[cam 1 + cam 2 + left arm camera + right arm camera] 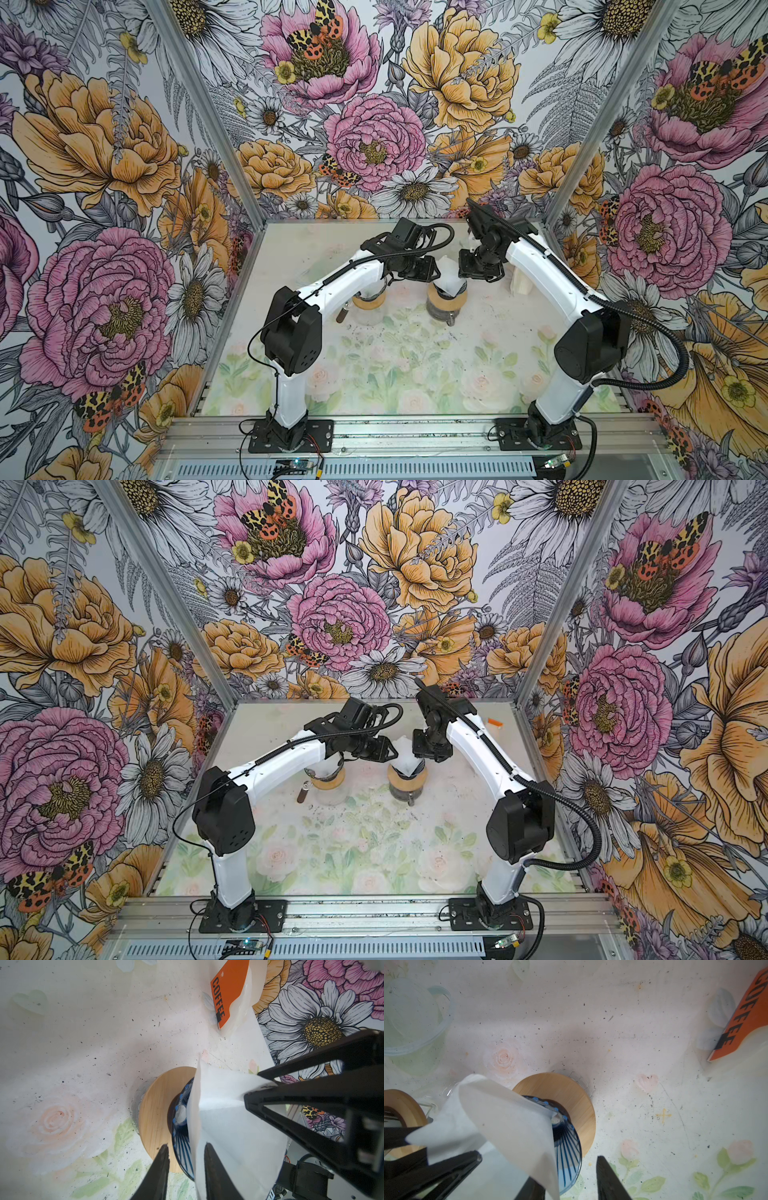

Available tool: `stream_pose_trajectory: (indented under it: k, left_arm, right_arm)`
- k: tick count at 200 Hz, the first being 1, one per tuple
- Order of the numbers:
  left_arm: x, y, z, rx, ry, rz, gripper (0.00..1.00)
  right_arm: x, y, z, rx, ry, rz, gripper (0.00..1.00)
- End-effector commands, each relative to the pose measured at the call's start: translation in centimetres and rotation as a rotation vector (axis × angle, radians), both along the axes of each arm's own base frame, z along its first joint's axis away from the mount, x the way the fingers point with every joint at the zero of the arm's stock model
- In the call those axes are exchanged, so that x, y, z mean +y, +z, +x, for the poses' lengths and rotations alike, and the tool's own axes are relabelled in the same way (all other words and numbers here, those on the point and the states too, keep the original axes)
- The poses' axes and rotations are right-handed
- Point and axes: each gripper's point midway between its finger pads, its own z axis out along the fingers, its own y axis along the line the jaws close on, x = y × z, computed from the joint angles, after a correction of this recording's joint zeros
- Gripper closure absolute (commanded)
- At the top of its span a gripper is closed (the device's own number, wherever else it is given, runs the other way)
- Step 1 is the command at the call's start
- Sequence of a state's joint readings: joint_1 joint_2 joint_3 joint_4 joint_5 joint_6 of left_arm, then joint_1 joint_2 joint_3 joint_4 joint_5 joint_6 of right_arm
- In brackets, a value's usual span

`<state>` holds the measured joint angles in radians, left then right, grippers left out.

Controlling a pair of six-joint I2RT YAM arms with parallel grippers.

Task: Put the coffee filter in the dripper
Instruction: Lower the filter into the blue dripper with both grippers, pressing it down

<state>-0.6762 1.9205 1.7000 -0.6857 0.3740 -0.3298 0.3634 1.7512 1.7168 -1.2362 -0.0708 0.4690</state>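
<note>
The white paper coffee filter stands tilted in the blue ribbed glass dripper, its tip down in the cone's middle. The dripper rests on a round wooden collar over a dark carafe. My left gripper is open, its fingers straddling the filter's edge and the dripper's rim. From the opposite side my right gripper is open too, with the filter's wall and the rim between its fingers; the paper hides one fingertip.
A second carafe with a wooden collar sits under the left arm, a brown handle beside it. An orange coffee filter pack leans at the back right. A clear cup stands behind.
</note>
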Motion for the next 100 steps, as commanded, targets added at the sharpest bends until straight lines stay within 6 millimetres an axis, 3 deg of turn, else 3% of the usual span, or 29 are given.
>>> stream_pose_trajectory:
  k: [1,100]
  left_arm:
    - [0.7,-0.6,0.6,-0.013,0.009,0.028,0.69]
    - [0.7,-0.9,0.8,-0.002,0.010,0.026,0.70]
  right_arm:
    - [0.1,-1.3,0.3,0.010,0.015,-0.027,0.59]
    - [0.2,-2.9,0.7,0.020,0.012,-0.025,0.59]
